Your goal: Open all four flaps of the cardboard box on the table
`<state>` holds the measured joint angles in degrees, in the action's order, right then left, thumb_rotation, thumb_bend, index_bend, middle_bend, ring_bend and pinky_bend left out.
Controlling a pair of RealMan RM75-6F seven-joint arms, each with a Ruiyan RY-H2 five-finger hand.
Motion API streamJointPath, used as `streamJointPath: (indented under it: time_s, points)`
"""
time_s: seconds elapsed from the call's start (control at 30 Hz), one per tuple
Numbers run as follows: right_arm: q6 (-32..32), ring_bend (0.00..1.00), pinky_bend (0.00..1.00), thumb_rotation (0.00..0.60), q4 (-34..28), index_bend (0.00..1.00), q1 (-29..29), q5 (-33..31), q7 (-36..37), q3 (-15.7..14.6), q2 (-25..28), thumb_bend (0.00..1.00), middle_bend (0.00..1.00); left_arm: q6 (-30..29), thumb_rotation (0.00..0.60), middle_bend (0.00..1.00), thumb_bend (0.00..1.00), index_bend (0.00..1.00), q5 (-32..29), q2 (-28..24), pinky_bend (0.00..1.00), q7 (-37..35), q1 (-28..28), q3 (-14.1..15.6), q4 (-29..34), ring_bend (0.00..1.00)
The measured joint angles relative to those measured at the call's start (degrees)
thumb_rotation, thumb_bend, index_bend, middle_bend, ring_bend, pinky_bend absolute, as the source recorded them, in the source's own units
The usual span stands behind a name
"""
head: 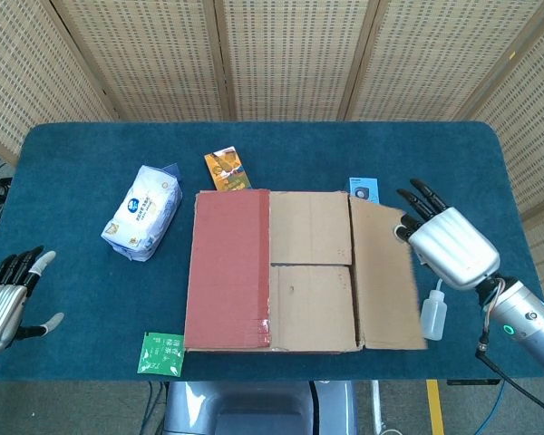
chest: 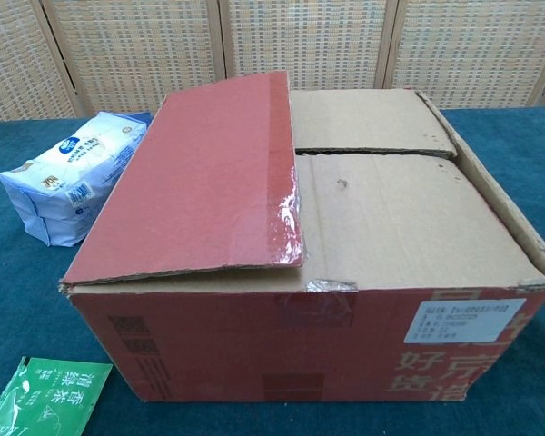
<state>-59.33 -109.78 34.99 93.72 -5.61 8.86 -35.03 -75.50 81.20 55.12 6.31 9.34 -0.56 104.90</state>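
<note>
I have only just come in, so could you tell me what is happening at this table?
The robot is opening the flaps of a cardboard box. The right flap is folded out flat, with the right hand open beside its far corner, holding nothing. The red left flap lies closed over the box, and the two inner flaps are shut too. The left hand waits open at the table's left edge, well clear of the box.
</note>
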Motion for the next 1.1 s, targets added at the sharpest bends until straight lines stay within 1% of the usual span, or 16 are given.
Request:
streamJointPath:
  time_s: [0.07, 0.23, 0.27, 0.43, 0.53, 0.67, 0.77, 0.83, 0.87, 0.97, 1.03, 1.1]
  points:
    - [0.1, 0.07, 0.0, 0.6, 0.5, 0.44, -0.4, -0.4, 0.0, -0.4, -0.9, 1.0, 0.39, -0.3, 0.529, 0.0, 0.26, 0.05, 0.4, -0.3, 0.0, -0.1, 0.1, -0.2, 0.1, 0.0]
    - [-1.2, 0.02, 0.0, 0.6, 1.4, 0.3, -2.1, -1.9, 0.5, -0.9, -3.9, 0.99, 0.26, -0.5, 0.533, 0.0, 0.29, 0.05, 3.0, -1.9, 0.0, -1.3, 0.7, -0.4, 0.2, 0.0]
    - [-1.9, 0.01, 0.0, 0.6, 1.5, 0.28, -2.6, -2.3, 0.9, -1.0, -4.6, 0.98, 0.24, -0.5, 0.533, 0.0, 0.3, 0.05, 3.7, -2.3, 0.0, -1.6, 0.9, -0.4, 0.2, 0.0]
    - [-5.3, 0.0, 0.0, 0.6, 2.5, 0.15, -5.2, -4.1, 3.1, -1.5, -7.7, 0.78, 0.13, 0.0, 0.535, 0.0, 0.28, 0.05, 7.8, -4.9, 0.0, -3.6, 2.5, -0.4, 0.6, 0.0]
    - [-7.3, 0.0, 0.0, 0.6, 3.3, 0.09, -6.9, -5.3, 3.3, -1.8, -9.3, 0.75, 0.07, 1.6, 0.534, 0.0, 0.28, 0.05, 10.0, -6.9, 0.0, -5.8, 4.3, -0.6, 1.1, 0.0]
    - [-9.8, 0.0, 0.0, 0.6, 3.7, 0.01, -9.3, -7.6, 2.8, -2.1, -11.3, 0.75, 0.01, 2.8, 0.53, 0.0, 0.29, 0.05, 13.8, -8.7, 0.0, -8.7, 7.0, -1.1, 1.4, 0.0]
    - [-10.9, 0.0, 0.0, 0.6, 4.0, 0.0, -10.6, -8.8, 2.5, -2.3, -12.2, 0.75, 0.0, 3.3, 0.532, 0.0, 0.37, 0.05, 17.1, -9.5, 0.0, -11.4, 9.3, -1.7, 1.2, 0.0]
    - [-11.6, 0.0, 0.0, 0.6, 4.1, 0.0, -11.3, -9.2, 2.3, -2.5, -12.6, 0.75, 0.0, 4.7, 0.531, 0.0, 0.46, 0.05, 19.0, -10.3, 0.0, -13.3, 11.6, -2.1, 1.1, 0.0]
    - [-12.1, 0.0, 0.0, 0.6, 4.2, 0.0, -11.8, -9.3, 2.2, -2.6, -12.9, 0.75, 0.0, 5.5, 0.531, 0.0, 0.48, 0.05, 19.5, -10.7, 0.0, -14.0, 12.6, -2.3, 1.1, 0.0]
    - [-13.4, 0.0, 0.0, 0.6, 4.5, 0.0, -13.0, -9.7, 1.9, -2.9, -13.8, 0.76, 0.0, 8.3, 0.531, 0.0, 0.62, 0.05, 21.0, -11.8, 0.0, -15.7, 16.0, -3.1, 1.3, 0.0]
    - [-14.2, 0.0, 0.0, 0.6, 4.7, 0.0, -13.8, -9.7, 1.9, -3.1, -14.4, 0.77, 0.0, 10.7, 0.531, 0.0, 0.73, 0.05, 21.8, -12.4, 0.0, -16.4, 18.5, -3.7, 1.6, 0.0]
    - [-14.8, 0.0, 0.0, 0.6, 4.8, 0.0, -14.5, -9.7, 2.2, -3.4, -15.0, 0.77, 0.0, 13.0, 0.53, 0.0, 0.82, 0.05, 22.4, -12.7, 0.0, -17.2, 20.7, -4.3, 1.8, 0.0]
